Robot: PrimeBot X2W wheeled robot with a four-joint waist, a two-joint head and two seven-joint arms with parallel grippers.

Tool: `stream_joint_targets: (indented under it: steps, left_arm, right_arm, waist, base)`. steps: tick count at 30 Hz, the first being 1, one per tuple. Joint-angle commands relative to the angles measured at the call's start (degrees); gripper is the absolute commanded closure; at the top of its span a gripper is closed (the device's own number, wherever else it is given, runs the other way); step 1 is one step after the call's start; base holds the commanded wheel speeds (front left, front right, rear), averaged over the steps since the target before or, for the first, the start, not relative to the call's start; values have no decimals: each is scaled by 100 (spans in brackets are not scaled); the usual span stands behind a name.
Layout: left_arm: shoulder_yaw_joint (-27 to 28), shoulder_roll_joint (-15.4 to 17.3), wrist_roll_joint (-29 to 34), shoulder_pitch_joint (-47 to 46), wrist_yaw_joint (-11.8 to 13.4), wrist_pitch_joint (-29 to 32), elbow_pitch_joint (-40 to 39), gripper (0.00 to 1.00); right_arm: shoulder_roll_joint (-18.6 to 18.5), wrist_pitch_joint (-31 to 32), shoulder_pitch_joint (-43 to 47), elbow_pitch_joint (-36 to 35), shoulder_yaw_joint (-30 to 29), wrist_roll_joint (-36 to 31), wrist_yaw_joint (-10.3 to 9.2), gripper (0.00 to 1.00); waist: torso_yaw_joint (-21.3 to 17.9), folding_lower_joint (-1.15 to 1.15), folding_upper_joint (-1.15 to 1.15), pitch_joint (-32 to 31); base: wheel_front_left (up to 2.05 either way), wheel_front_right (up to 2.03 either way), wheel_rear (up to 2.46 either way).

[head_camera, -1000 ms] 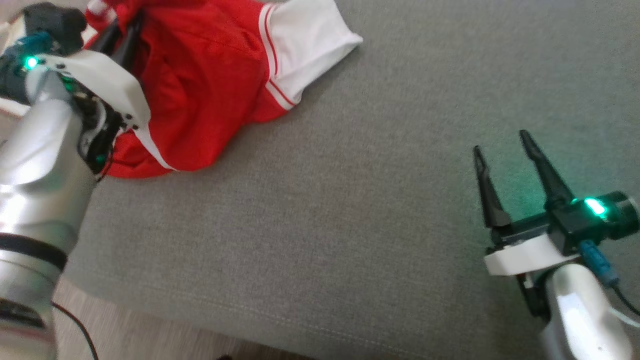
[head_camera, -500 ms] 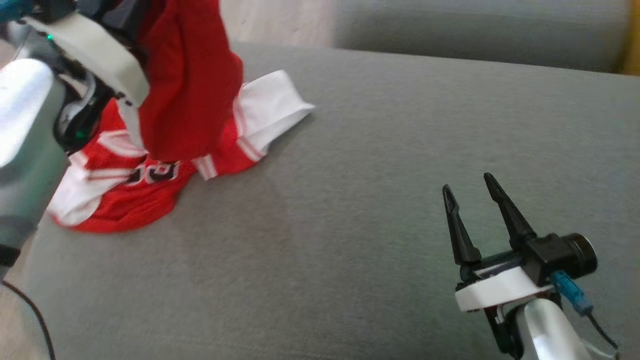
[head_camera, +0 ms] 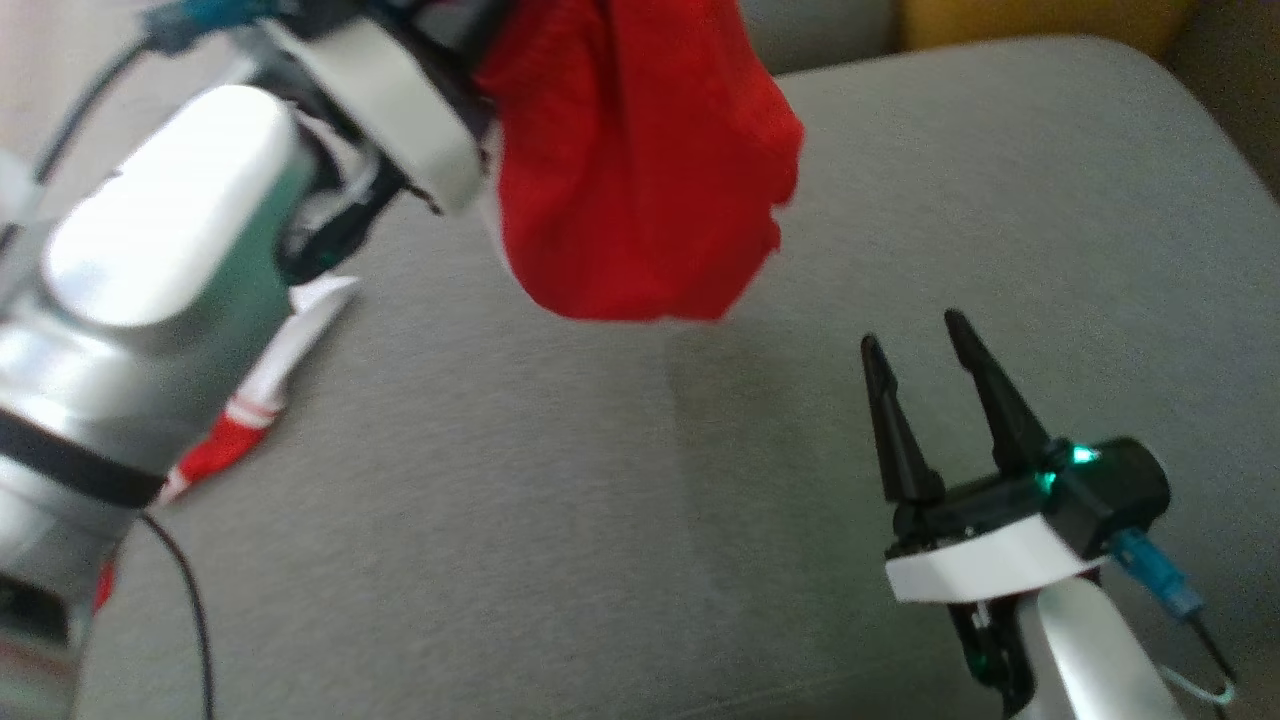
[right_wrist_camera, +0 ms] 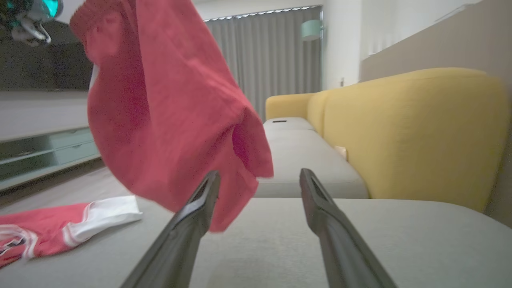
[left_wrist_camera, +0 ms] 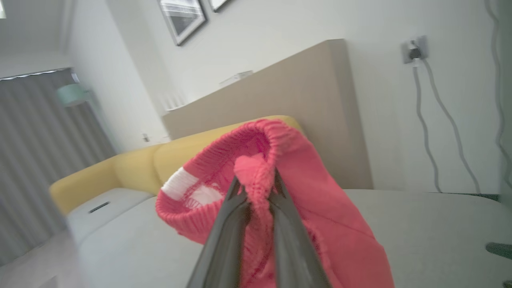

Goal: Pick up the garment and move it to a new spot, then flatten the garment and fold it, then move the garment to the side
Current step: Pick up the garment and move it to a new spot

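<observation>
From the wrist, left end effector (left_wrist_camera: pixel 256 182) pinches garment (left_wrist_camera: pixel 332 212), probably waistband (left_wrist_camera: pixel 280 134).

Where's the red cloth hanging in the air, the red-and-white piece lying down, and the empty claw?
red cloth (head_camera: pixel 640 180): head view, middle of the hanging fabric.
red-and-white piece (right_wrist_camera: pixel 108 214): right wrist view, its white hem.
right gripper (head_camera: pixel 910 328): head view, between its fingertips.

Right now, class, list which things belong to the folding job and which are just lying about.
In the job: red shorts, left gripper shut on them, open right gripper, grey cushion.
Lying about: jersey, yellow sofa back, curtain, wall socket, framed picture.
</observation>
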Motion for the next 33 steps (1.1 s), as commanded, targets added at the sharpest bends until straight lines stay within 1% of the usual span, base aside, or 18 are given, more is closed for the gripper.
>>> stream_joint_targets:
  steps: [1, 3, 7, 8, 12, 13, 16, 20, 22, 24, 25, 26, 27, 28, 29, 33]
  left_arm:
    - [169, 19, 87, -440, 15, -43, -3, 100]
    - [61, -195, 127, -439, 14, -70, 145, 100]
    - [-280, -624, 307, -322, 11, -159, 536, 100]
    - [-411, -726, 333, -241, 10, -180, 626, 100]
    - [-917, -961, 495, 133, 9, -241, 1085, 100]
    - [-1062, -1052, 550, 343, 8, -258, 1293, 100]
    - [-1014, -1181, 632, 638, 8, -267, 1434, 100]
    - [-665, -1319, 775, 1130, 19, -269, 1312, 100]
    - [-456, -1382, 888, 1379, 74, -269, 1190, 100]
    - [-189, -1462, 977, 1676, 181, -270, 1047, 100]
    - [-46, -1492, 1017, 1841, 247, -270, 972, 87]
    - [111, -1522, 1042, 2017, 319, -270, 891, 66]
    - [266, -1554, 1070, 2199, 372, -270, 794, 29]
    - [431, -1572, 1125, 2384, 454, -270, 684, 0]
    - [431, -1572, 1125, 2384, 454, -270, 684, 0]
    - [982, -1620, 1368, 3210, 789, -270, 332, 0]
  right_arm:
    - [4, -37, -371, -288, 140, 73, 43, 0]
    - [4, -37, -421, -372, 120, 161, 43, 0]
    - [4, -37, -511, -479, 79, 303, 43, 0]
    - [4, -37, -525, -488, 71, 330, 43, 0]
    - [5, -37, -619, -465, 144, 390, 43, 0]
    - [5, -37, -663, -470, 135, 409, 43, 0]
    - [5, -37, -688, -464, 99, 408, 43, 0]
    - [5, -37, -659, -408, 96, 312, 43, 0]
    - [5, -37, -611, -363, 71, 239, 43, 0]
    - [5, -37, -541, -294, 33, 168, 43, 0]
    - [5, -37, -498, -252, 34, 138, 43, 0]
    - [5, -37, -457, -212, 38, 114, 43, 0]
    - [5, -37, -409, -173, 27, 97, 43, 0]
    - [5, -37, -358, -134, 20, 80, 43, 0]
    - [5, -37, -358, -134, 20, 80, 43, 0]
    - [5, -37, -115, 32, 2, 9, 43, 0]
  waist:
    - [-781, 1, 0, 331]
    - [-990, 1, 0, 504]
    - [-1265, 1, 0, 862]
    - [-1305, 1, 0, 940]
    - [-1419, 1, 0, 1222]
    - [-1416, 1, 0, 1317]
    - [-1340, 1, 0, 1366]
    - [-1110, 1, 0, 1236]
    - [-957, 1, 0, 1104]
    - [-785, 1, 0, 906]
    - [-716, 1, 0, 795]
    - [-651, 1, 0, 691]
    - [-572, 1, 0, 568]
    - [-496, 1, 0, 443]
    - [-496, 1, 0, 443]
    - [-219, 1, 0, -38]
  base:
    - [0, 0, 0]
    - [0, 0, 0]
    - [0, 0, 0]
    - [0, 0, 0]
    - [0, 0, 0]
    - [0, 0, 0]
    - [0, 0, 0]
    - [0, 0, 0]
    - [0, 0, 0]
    - [0, 0, 0]
    - [0, 0, 0]
    - [0, 0, 0]
    - [0, 0, 0]
    - [0, 0, 0]
    - [0, 0, 0]
    - [0, 0, 0]
